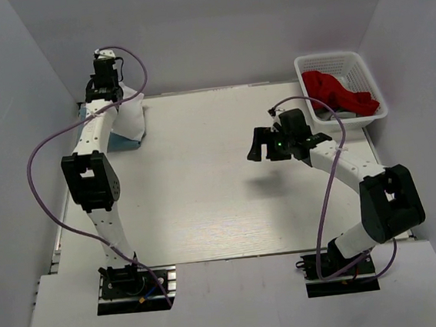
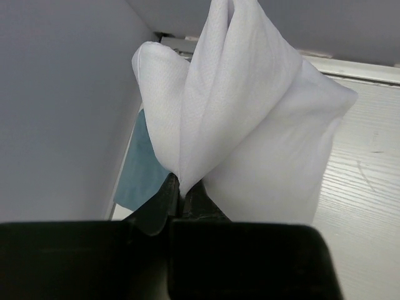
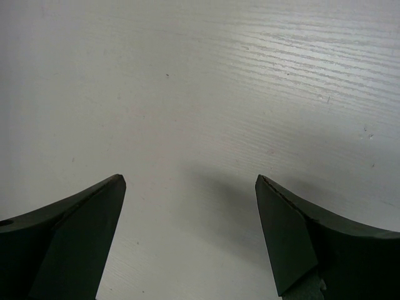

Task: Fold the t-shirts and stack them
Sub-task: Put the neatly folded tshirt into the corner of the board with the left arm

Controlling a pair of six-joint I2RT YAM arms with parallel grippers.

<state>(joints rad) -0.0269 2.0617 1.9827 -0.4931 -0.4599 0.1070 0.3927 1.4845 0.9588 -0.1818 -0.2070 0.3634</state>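
Pinching a gathered fold of the white t-shirt (image 2: 250,125), the left claw (image 2: 182,192) is closed tight on the cloth at the far left corner of the counter (image 1: 206,195), close to the side wall (image 2: 62,94). The fabric bunches up from the grip in several soft layers and does not lie flat. Its lower part appears to rest on or just above the light blue t-shirt (image 2: 140,172), which lies on the counter beneath it with one edge showing beside the wall. Whether the blue one is neatly folded I cannot tell, as most of it is covered. The right claw (image 3: 189,181) hangs wide apart over bare counter toward the right side, gripping nothing and well apart from both shirts. Beyond it a white basket (image 1: 307,66) holds a red garment (image 1: 338,90), which is likely a t-shirt still to be folded and stacked.

I judge the step in hand to be the stacking, since the white shirt is over the blue one. The next move likely calls for lowering the cloth so that its layers settle flat and square on the blue shirt, then opening the left claw without dragging the thin fabric along. The bunch looks loose, so it may slump or unfold on release. The idle right claw could come across to steady an edge.
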